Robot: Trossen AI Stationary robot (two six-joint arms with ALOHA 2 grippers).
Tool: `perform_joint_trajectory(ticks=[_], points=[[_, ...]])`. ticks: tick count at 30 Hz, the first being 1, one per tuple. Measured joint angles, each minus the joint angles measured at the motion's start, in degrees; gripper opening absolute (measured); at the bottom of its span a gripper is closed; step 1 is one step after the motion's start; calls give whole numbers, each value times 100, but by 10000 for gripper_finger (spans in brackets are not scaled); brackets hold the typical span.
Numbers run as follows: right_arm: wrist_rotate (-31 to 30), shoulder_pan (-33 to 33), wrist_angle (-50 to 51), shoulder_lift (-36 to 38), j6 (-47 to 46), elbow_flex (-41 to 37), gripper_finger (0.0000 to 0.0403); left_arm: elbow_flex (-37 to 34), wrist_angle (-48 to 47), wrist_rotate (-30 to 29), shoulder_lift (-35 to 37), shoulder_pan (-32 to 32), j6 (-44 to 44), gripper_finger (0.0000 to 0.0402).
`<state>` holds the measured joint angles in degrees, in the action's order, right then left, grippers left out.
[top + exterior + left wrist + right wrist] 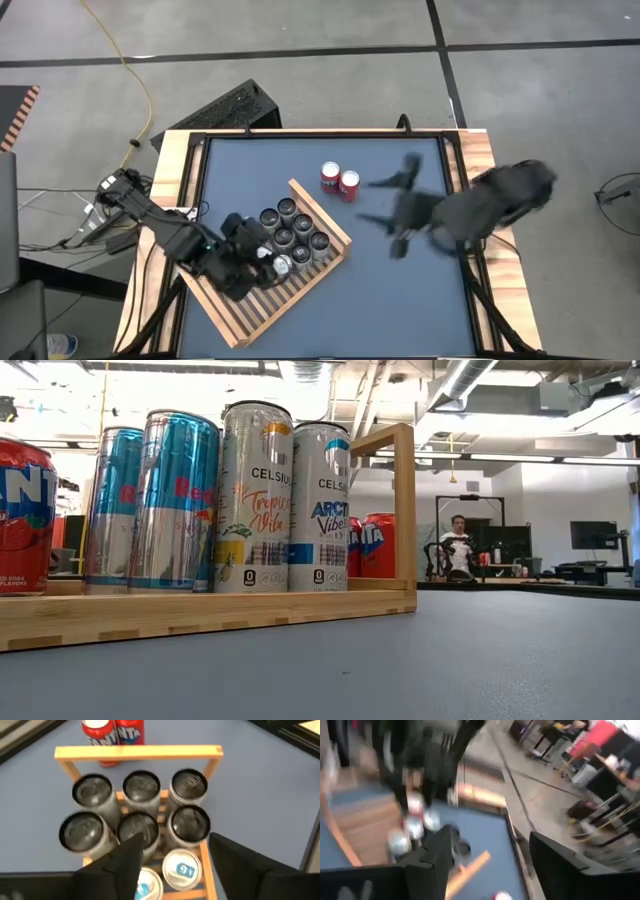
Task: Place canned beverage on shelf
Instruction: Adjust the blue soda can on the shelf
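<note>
Shelf [262, 300] lying flat and askew on the blue table [400, 300], left of centre. Six dark-topped cans [295, 228] standing in two rows at its far end, against the raised frame. Two more cans with silver tops just behind those rows, one under the left gripper [262, 254], which hangs over the slats.

Left wrist view [172, 862]: fingers [125, 860] spread apart, nothing clamped. Silver-topped can with a blue tab [181, 870] upright on the shelf between them, second such can [147, 887] partly hidden under one finger (contact with either can: cannot tell). Same view gives the six cans [140, 807] from above and the frame bar [137, 752] beyond them.

Low view only: labels. Two blue-and-silver cans [155, 500], two pale Celsius cans [285, 495], a red can [22, 515] at the picture's edge, all standing on the shelf edge [200, 610]. No gripper visible in it. Person seated at a desk far behind the table.

Two red cans [340, 181] standing on the table, off the shelf, just past its far corner; touching each other.

Right gripper [385, 215] raised over the table's right half, well apart from the shelf, blurred. Fingers [437, 857] apart, empty in the right wrist view (smeared, little else readable).

Black case [225, 108] on the floor beyond the table's far edge, yellow cable [140, 90] beside it.
</note>
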<state>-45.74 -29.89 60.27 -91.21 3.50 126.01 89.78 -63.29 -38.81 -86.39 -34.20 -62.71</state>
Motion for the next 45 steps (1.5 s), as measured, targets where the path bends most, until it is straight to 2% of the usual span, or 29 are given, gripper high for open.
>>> perform_joint_trajectory(ticks=[5, 12, 15, 21, 27, 32, 37, 45], points=[[44, 3, 67, 591, -353, -17, 191, 2, 289, 151, -266, 301, 440, 133], [63, -86, 96, 897, -303, -19, 128, 2, 434, 1028, -853, 483, 762, 11], [65, -88, 182, 913, -286, -22, 106, 0, 431, 1146, -961, 481, 686, 6], [64, -83, 433, 872, -290, -24, 87, 0, 401, 851, -1040, 413, 585, 0], [130, -127, 457, 815, -265, -26, 85, -137, 262, 810, -1040, 425, 458, 0], [215, -127, 452, 817, -260, -26, 85, -496, 593, 995, -1047, 429, 275, 0], [216, -127, 452, 819, -242, -26, 85, -503, 529, 987, -1043, 388, 96, 0], [229, -127, 457, 819, -185, -26, 85, -498, 575, 1384, -1198, 376, 72, 0]])
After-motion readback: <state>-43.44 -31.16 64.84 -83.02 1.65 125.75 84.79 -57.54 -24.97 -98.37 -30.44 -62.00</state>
